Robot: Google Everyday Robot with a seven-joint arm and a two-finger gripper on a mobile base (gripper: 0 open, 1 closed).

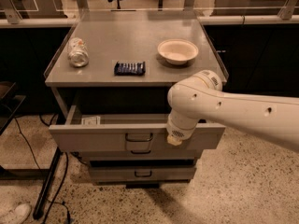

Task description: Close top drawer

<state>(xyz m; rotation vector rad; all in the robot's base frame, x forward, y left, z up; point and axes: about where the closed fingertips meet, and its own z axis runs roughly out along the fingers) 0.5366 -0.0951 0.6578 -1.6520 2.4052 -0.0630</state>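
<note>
Drawer (93, 137) at top standing open, white card (90, 120) inside, tool (174, 139) at its front, grip unclear.

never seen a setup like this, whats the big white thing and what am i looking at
The white thing is a robot arm on a mobile base. There is one picture, taken from above, facing a grey cabinet. The arm's end effector sits at the front panel of the pulled-out top drawer, just beside the handle; nothing seems held. On the cabinet top lie a can on its side, a dark blue packet and a pale bowl. The job is closing that drawer.
</note>
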